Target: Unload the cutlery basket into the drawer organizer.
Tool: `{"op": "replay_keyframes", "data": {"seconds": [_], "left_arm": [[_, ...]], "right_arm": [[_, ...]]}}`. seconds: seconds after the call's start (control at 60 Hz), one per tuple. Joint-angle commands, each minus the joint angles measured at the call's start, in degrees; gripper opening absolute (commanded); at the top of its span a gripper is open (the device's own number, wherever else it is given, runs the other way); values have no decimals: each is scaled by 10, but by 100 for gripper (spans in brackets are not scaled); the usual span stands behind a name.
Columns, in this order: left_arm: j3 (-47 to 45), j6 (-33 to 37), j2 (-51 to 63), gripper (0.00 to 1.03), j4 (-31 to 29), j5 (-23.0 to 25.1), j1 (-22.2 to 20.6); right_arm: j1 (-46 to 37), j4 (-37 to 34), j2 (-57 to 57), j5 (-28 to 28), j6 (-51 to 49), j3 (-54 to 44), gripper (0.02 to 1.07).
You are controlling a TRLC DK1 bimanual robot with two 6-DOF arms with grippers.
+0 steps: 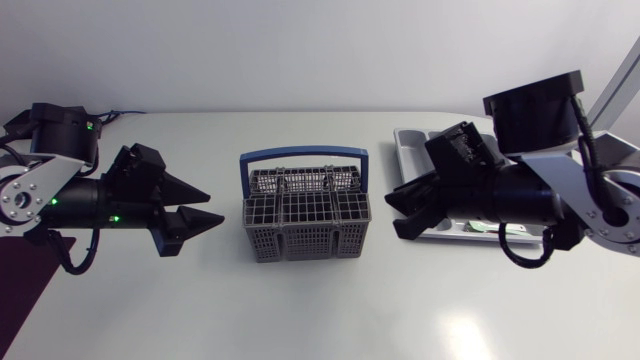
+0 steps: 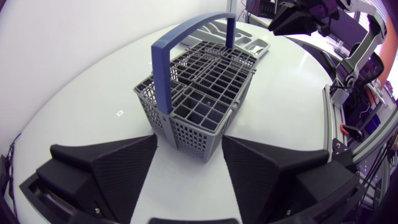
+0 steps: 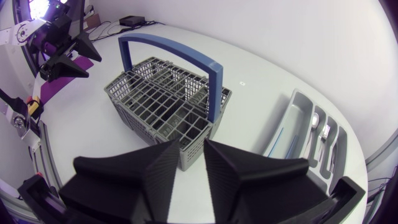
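The grey cutlery basket (image 1: 305,215) with a blue handle (image 1: 303,154) stands at the table's middle; I see no cutlery sticking out of it. My left gripper (image 1: 212,205) hovers just left of it, open and empty, with the basket's corner (image 2: 193,134) ahead of its fingertips. My right gripper (image 1: 398,212) hangs between the basket and the grey drawer organizer (image 1: 412,143). Its fingers stand a narrow gap apart with nothing between them (image 3: 191,165). Some cutlery (image 3: 318,129) lies in the organizer (image 3: 292,106).
The white table runs round the basket on all sides, with open surface in front of it. My right arm (image 1: 560,195) covers much of the organizer in the head view.
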Motion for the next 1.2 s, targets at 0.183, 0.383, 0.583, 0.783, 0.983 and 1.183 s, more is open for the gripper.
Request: {"op": "replay_keyframes", "data": {"seconds": [0.183, 0.383, 0.583, 0.783, 0.983, 1.183], "left_arm": [[-30, -59, -107, 99, -2, 5, 34], [-45, -84, -178, 99, -21, -25, 67], [-57, -84, -241, 99, -55, -24, 123], [-81, -123, -304, 99, -36, -27, 143], [-104, -172, -331, 99, 3, -31, 170], [-138, -230, -355, 99, 44, -31, 188]], "right_arm": [[-32, -33, -97, 1, -12, -27, 103], [-57, -50, -154, 23, -33, -51, 103], [-63, -48, -268, 111, -34, -87, 103], [-140, -49, -330, 115, -34, -111, 103], [-193, -33, -357, 129, -63, -149, 103], [-254, 16, -400, 128, -82, -188, 103]]}}
